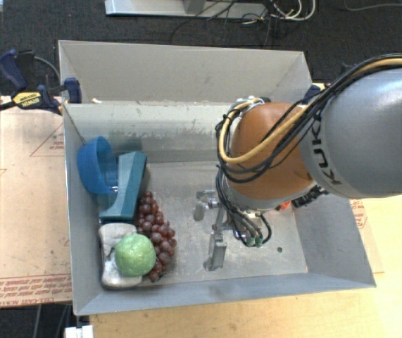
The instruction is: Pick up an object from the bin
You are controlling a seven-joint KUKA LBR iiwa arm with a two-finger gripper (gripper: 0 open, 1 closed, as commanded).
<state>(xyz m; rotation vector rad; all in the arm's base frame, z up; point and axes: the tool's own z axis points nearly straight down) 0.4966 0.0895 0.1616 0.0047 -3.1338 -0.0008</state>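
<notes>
The grey arm (369,129) bears black letters along its link; "KUK" can be read before the casing curves away. No writing on the things in the bin (186,136) can be read.

In the bin's near left corner a green ball (136,254) sits on a white lump (113,273). Touching the ball on the side toward the bin's middle lies a bunch of purple grapes (155,232), running from the near edge toward the far wall. Beyond them a teal block (125,189) leans along the left wall, and a blue cup (93,164) lies against it, farther back.

The gripper (210,229) hangs over bare floor in the middle of the bin, below the orange wrist cover (267,150). Its two metal fingers (216,251) are spread apart with nothing between them. The grapes are the nearest thing, near the gripper on its left-wall side but apart from it.
</notes>
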